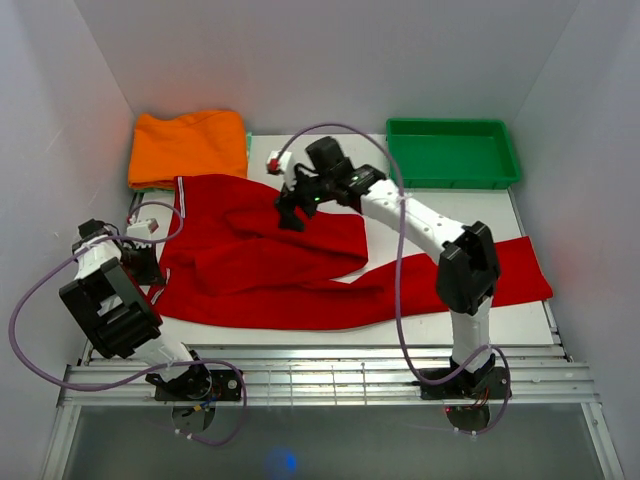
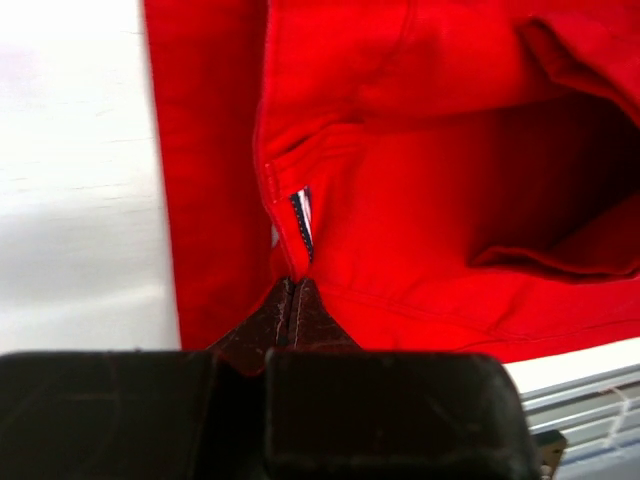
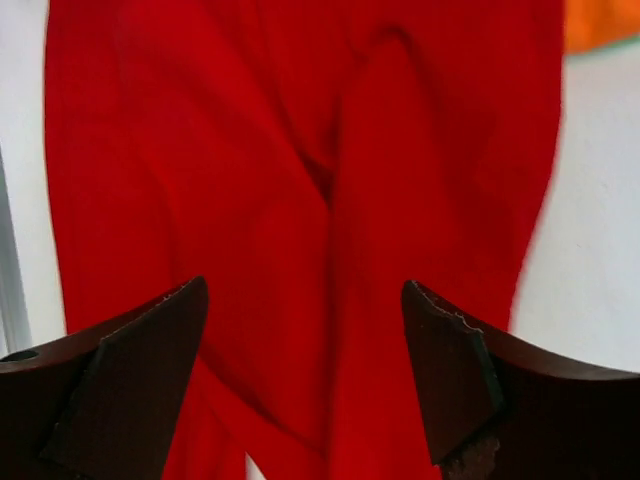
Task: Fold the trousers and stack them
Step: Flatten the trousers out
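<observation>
Across the middle of the table (image 1: 520,210), the trousers (image 1: 260,275) are lying half-folded, red with a thin white side stripe, one leg reaching the right edge and the other doubled back. They are looking light and limp, likely sagging wherever unsupported, so hems, seams or the waistband are offering the surest pinch. The left hand (image 2: 292,300) is pinching shut on their edge beside a small striped label (image 2: 302,222), while the right hand (image 3: 305,300) is hovering wide open above the doubled leg.
</observation>
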You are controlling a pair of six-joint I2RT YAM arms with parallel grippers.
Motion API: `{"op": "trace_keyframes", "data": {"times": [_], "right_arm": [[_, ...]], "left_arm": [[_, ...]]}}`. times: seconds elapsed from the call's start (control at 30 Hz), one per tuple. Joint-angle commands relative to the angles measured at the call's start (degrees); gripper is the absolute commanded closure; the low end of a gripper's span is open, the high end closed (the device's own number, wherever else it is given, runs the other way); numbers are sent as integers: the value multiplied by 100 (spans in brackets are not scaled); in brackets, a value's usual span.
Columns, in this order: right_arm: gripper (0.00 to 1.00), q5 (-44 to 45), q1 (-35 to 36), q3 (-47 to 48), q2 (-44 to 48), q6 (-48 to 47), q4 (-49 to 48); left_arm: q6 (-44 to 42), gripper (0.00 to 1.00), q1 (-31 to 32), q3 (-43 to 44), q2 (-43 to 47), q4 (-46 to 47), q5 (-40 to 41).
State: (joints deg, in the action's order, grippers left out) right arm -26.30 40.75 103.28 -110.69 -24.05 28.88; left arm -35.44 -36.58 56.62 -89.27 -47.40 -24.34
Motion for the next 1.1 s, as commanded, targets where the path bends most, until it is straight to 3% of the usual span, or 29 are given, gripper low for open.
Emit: {"op": "trace_keyframes", "data": {"times": [0.0,0.07,0.1,0.17,0.23,0.33,0.47,0.63,0.73,0.77,0.83,1.07], "right_arm": [[18,900,695,218,-389,2292,-2128],[13,1233,1214,507,-898,2633,-2282],[6,1137,1442,700,-1049,2564,-2456],[1,778,1584,807,-1470,2432,-2729],[10,452,1768,1043,-1726,1652,-3036],[10,503,1953,1412,-2218,792,-3073],[10,451,1998,1352,-2623,298,-3372],[8,460,2024,1309,-2835,-275,-3038],[42,556,1981,905,-2590,-574,-3116],[64,556,1954,826,-2389,-609,-3126],[92,635,1867,659,-2168,-688,-3047],[92,478,1024,-325,-192,-619,-2679]], "left_arm": [[195,100,2,-2,-90,-165,-721],[256,100,2,-28,-160,-165,-827],[257,100,2,-37,-213,-173,-844],[257,100,2,-54,-248,-173,-906],[257,100,2,-63,-301,-182,-924],[248,100,2,-125,-301,-182,-1020],[283,100,2,-265,-275,-112,-1091],[319,100,2,-345,-283,-7,-1082],[319,100,2,-336,-275,55,-1029],[319,100,-7,-327,-283,64,-1003],[336,100,-33,-301,-275,116,-950],[292,100,-218,-204,-239,213,-739]]}}
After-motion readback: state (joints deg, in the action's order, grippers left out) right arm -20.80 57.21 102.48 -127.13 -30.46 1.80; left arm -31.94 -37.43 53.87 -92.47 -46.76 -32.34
